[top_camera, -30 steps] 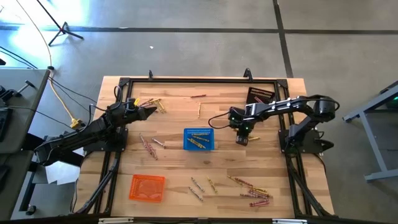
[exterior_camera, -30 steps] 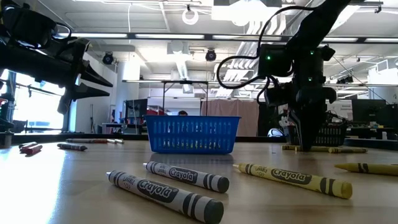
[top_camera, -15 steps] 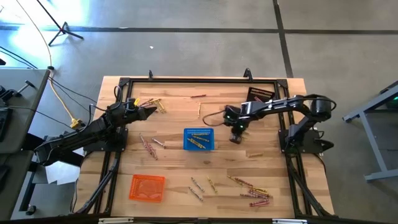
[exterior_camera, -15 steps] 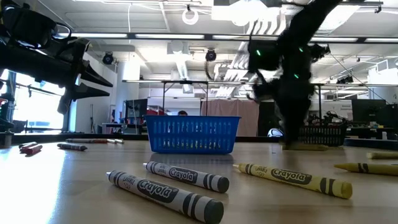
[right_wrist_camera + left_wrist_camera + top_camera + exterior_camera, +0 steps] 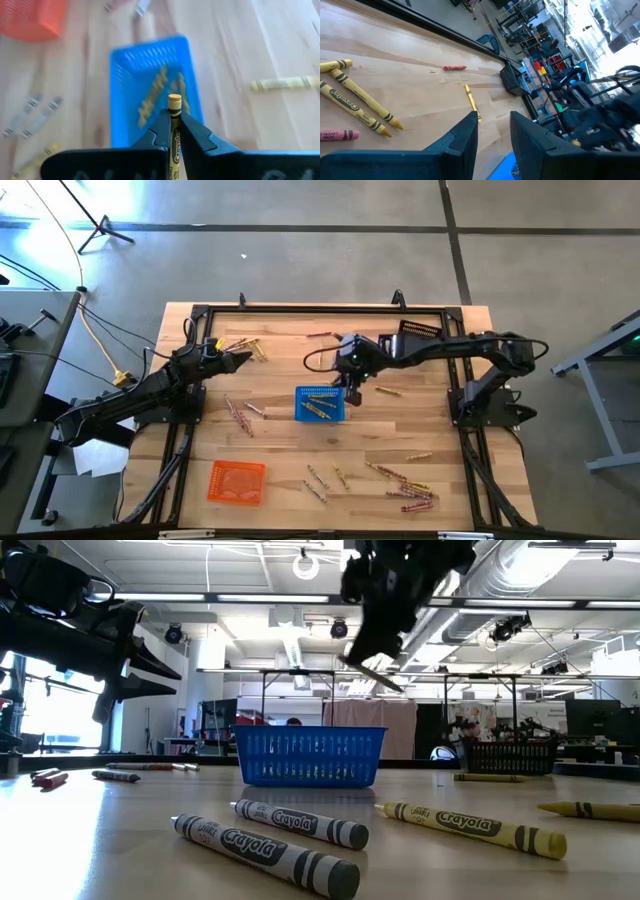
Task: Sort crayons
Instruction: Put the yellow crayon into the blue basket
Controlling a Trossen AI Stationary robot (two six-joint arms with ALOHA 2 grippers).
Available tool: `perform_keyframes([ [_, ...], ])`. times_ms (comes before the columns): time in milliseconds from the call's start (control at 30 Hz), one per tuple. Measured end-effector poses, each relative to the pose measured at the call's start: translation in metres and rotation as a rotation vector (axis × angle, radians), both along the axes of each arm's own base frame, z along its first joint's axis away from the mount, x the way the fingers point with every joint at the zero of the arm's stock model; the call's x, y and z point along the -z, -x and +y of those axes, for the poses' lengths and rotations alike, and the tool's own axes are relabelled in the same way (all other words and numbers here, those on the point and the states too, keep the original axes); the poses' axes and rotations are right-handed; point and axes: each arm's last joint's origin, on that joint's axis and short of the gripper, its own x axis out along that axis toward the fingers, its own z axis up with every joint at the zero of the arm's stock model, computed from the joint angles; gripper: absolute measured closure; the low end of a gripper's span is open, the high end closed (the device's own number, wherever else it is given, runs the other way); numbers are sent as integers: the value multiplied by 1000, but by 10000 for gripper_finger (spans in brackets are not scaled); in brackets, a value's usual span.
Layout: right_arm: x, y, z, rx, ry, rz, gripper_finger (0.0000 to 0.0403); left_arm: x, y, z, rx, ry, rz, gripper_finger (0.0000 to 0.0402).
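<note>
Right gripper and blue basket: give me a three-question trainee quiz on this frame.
1. True or false: the right gripper is shut on a yellow crayon.
2. Which basket does the right gripper hang over? A) orange basket B) blue basket C) dark basket
3. Fill in: the crayons already lying in the blue basket are ____ in colour.

Key: 1 true; 2 B, near its right edge in the high view; 3 yellow. The left gripper waits open near the table's far left, holding nothing.
</note>
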Motion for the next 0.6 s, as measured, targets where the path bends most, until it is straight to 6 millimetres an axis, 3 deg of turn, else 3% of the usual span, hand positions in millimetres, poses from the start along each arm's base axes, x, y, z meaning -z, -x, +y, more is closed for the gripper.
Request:
perform_keyframes([
  [233,13,-16,26,-63,27,-107,395,0,0,0,0,0,0,300],
  [467,36,-35,33,-85,-4,-132,393,0,0,0,0,-1,-1,300],
  [600,38,-35,30,-88,-37,-123,370,0,0,0,0,0,-1,300],
])
